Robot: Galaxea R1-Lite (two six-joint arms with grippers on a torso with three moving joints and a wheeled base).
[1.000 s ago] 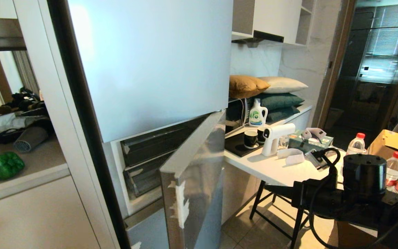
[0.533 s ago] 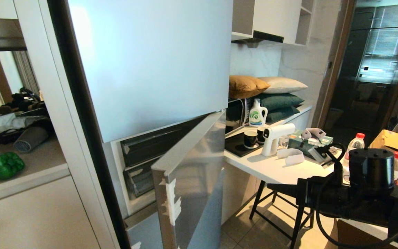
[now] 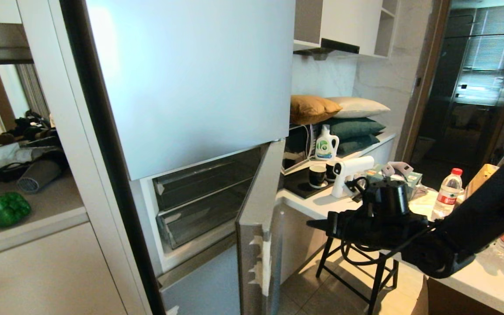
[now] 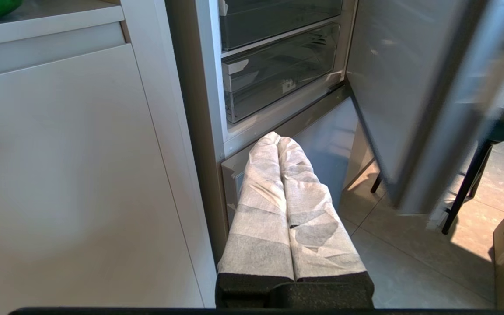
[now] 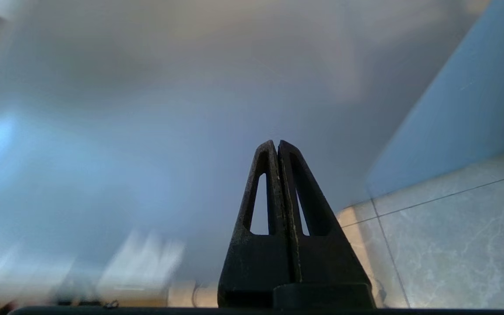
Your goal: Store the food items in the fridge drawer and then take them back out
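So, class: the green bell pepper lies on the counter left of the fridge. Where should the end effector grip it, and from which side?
Grip the bell pepper across its narrower middle, coming from above, probably. It lies on its side on the counter, lobes bulging, its top free and other things close behind it.

Glossy dark green lobed bell pepper [image 3: 3, 209] lies on its side on beige counter ledge [image 3: 42, 218] left of fridge. Wide clear ribbed plastic fridge drawer [image 3: 199, 218], white sticker on front, sits pushed in, lowest in open compartment, below another clear drawer.
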